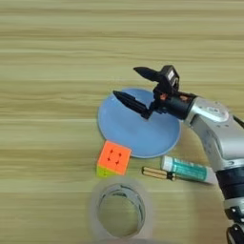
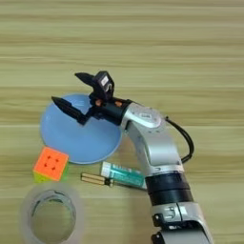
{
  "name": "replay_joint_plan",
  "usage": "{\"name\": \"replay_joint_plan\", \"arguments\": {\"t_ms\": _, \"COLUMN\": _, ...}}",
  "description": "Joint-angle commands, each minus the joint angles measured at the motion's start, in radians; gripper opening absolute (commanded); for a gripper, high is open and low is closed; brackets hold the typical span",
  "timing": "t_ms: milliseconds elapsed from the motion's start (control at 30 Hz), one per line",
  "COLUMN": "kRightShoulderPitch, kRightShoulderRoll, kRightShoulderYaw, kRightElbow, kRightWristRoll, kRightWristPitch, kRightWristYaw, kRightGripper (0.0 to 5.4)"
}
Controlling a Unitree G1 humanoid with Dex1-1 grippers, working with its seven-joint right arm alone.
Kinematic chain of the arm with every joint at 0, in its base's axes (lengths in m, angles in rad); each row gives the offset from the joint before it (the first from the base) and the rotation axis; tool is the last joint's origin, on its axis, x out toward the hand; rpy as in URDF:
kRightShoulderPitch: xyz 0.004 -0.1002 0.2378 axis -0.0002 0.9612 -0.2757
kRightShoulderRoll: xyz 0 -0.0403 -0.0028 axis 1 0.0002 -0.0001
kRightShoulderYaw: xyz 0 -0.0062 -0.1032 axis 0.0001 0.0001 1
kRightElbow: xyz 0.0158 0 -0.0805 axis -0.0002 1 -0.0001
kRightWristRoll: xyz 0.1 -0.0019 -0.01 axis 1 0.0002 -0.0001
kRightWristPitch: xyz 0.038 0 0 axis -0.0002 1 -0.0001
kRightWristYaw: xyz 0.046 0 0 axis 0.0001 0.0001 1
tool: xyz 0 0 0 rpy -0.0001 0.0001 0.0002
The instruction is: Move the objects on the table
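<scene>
The gripper (image 1: 129,86) hangs over the far edge of the plate (image 1: 133,136), its two black fingers (image 1: 128,101) spread wide apart with nothing between them. One finger points out past the plate's far rim over bare table (image 1: 52,57); the other lies over the plate's upper left part. Neither tip touches the plate.

Below the gripper, on the near side of the plate, the cube (image 1: 114,158) sits just off the rim, orange face up with a yellow side showing. To the right of the cube, under the forearm (image 1: 219,138), lie the thin stick (image 1: 157,173) and the glue stick (image 1: 187,169), side by side and almost touching, both just beside the plate's near rim. Nearer still, close below the cube, is the tape roll (image 1: 121,212), lying flat.

The right eye view shows far more of the arm: the whole silver forearm, a black cable (image 2: 183,138) looping off its right side, and the black wrist section lower down. The left eye view cuts the arm off at its right edge but shows the tape roll more fully.
</scene>
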Motion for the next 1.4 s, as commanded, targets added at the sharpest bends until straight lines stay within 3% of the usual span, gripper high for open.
{"name": "replay_joint_plan", "arguments": {"t_ms": 33, "kRightShoulderPitch": 0.010, "kRightShoulderRoll": -0.052, "kRightShoulderYaw": -0.018, "kRightElbow": -0.176, "kRightWristRoll": 0.068, "kRightWristPitch": 0.032, "kRightWristYaw": 0.019, "kRightGripper": 5.39}}
{"name": "replay_joint_plan", "arguments": {"t_ms": 233, "kRightShoulderPitch": 0.102, "kRightShoulderRoll": -0.110, "kRightShoulderYaw": -0.010, "kRightElbow": -0.297, "kRightWristRoll": 0.111, "kRightWristPitch": 0.056, "kRightWristYaw": 0.081, "kRightGripper": 5.39}}
{"name": "replay_joint_plan", "arguments": {"t_ms": 433, "kRightShoulderPitch": 0.135, "kRightShoulderRoll": -0.160, "kRightShoulderYaw": -0.035, "kRightElbow": -0.282, "kRightWristRoll": 0.123, "kRightWristPitch": 0.049, "kRightWristYaw": 0.115, "kRightGripper": 5.39}}
{"name": "replay_joint_plan", "arguments": {"t_ms": 867, "kRightShoulderPitch": 0.248, "kRightShoulderRoll": -0.331, "kRightShoulderYaw": -0.107, "kRightElbow": -0.416, "kRightWristRoll": 0.246, "kRightWristPitch": 0.123, "kRightWristYaw": 0.278, "kRightGripper": 5.39}}
{"name": "replay_joint_plan", "arguments": {"t_ms": 1100, "kRightShoulderPitch": 0.309, "kRightShoulderRoll": -0.409, "kRightShoulderYaw": -0.082, "kRightElbow": -0.515, "kRightWristRoll": 0.240, "kRightWristPitch": 0.157, "kRightWristYaw": 0.338, "kRightGripper": 5.39}}
{"name": "replay_joint_plan", "arguments": {"t_ms": 1400, "kRightShoulderPitch": 0.324, "kRightShoulderRoll": -0.451, "kRightShoulderYaw": -0.013, "kRightElbow": -0.544, "kRightWristRoll": 0.189, "kRightWristPitch": 0.182, "kRightWristYaw": 0.351, "kRightGripper": 5.39}}
